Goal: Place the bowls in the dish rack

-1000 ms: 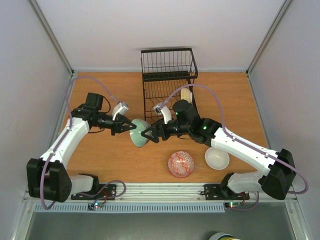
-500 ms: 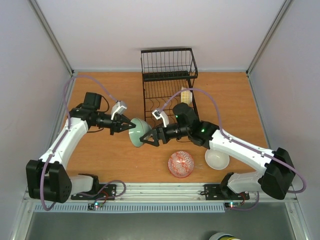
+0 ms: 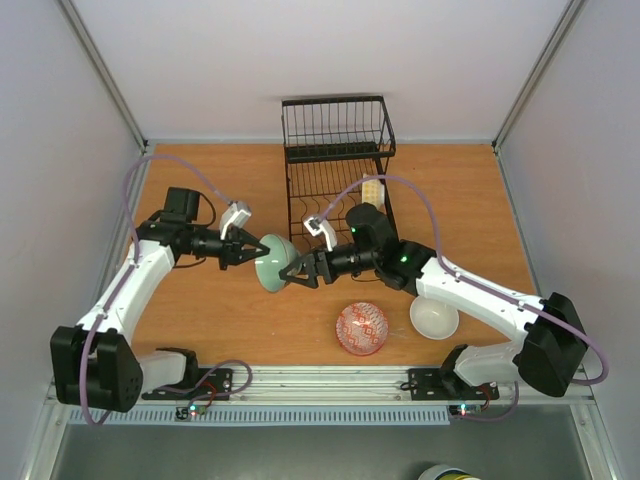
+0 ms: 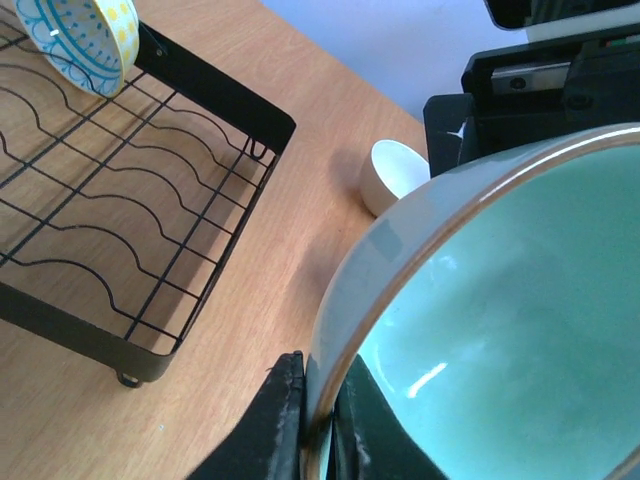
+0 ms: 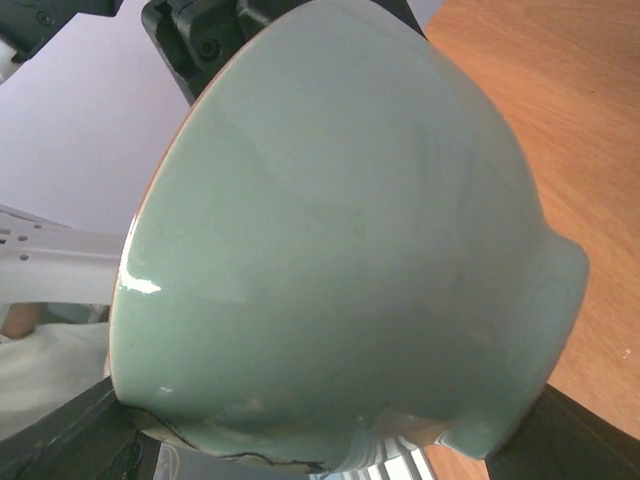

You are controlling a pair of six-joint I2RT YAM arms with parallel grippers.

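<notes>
The left claw [image 4: 318, 412] is pinched tight on the rim of the pale green bowl [image 3: 276, 268]. It holds the bowl in the air, tipped on its side, above the bench [image 3: 220, 310] and just in front of the dish rack [image 3: 335, 100]. The right claw [image 3: 298, 272] faces it, jaws spread wide either side of the bowl's outer wall and foot; whether they press it I cannot tell. This looks like a handover between arms. Next, I judge, the right claw needs a firm hold before the left lets go, and can then carry the bowl to the rack's tines, where a blue-and-yellow bowl [image 4: 85, 40] sits. A red bowl [image 3: 361, 328] and a white bowl [image 3: 434, 318] wait on the bench.
</notes>
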